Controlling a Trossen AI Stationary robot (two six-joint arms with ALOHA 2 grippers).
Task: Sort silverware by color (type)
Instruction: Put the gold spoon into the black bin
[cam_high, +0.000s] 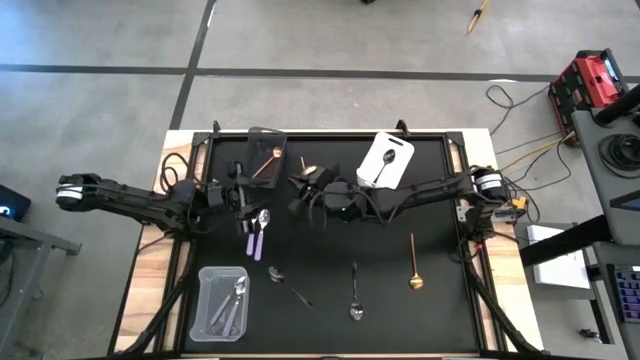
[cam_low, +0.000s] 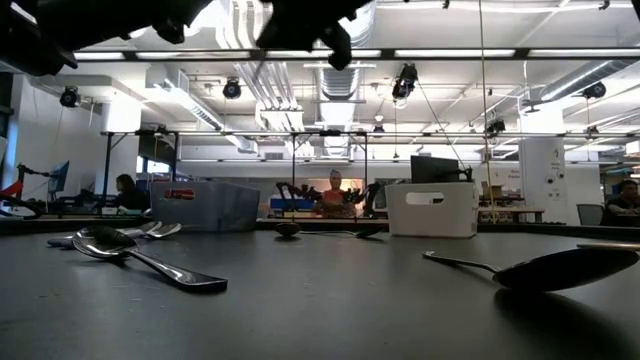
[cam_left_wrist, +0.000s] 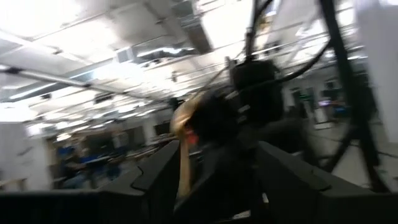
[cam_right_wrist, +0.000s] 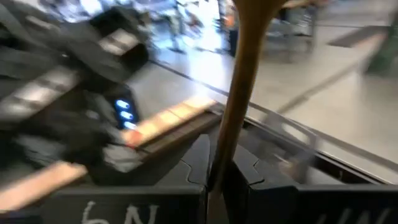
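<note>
Right claw: the right claw (cam_right_wrist: 217, 177) is clenched on the handle of a slim all-gold spoon (cam_right_wrist: 245, 74), held above the black mat (cam_high: 440, 230) near the middle of its far half.
Left claw: the left claw (cam_high: 247, 198) hangs released, fingers apart and holding nothing, just beside the dark plastic bin (cam_high: 284, 140).
Dark bin: one gold spoon lies inside (cam_high: 266, 164).
White plastic bin (cam_high: 375, 182): at the far edge, holding one dark grey-black spoon (cam_high: 389, 160).
Clear plastic bin (cam_high: 204, 305): at the near left corner, with lilac-handled silver spoons (cam_high: 232, 302) in it.
Loose on the mat: two lilac-handled spoons (cam_high: 258, 235) below the left claw; two dark shiny spoons (cam_high: 285, 282) (cam_high: 355, 300) near the front; another gold spoon (cam_high: 414, 265) to the right, well apart from them.
</note>
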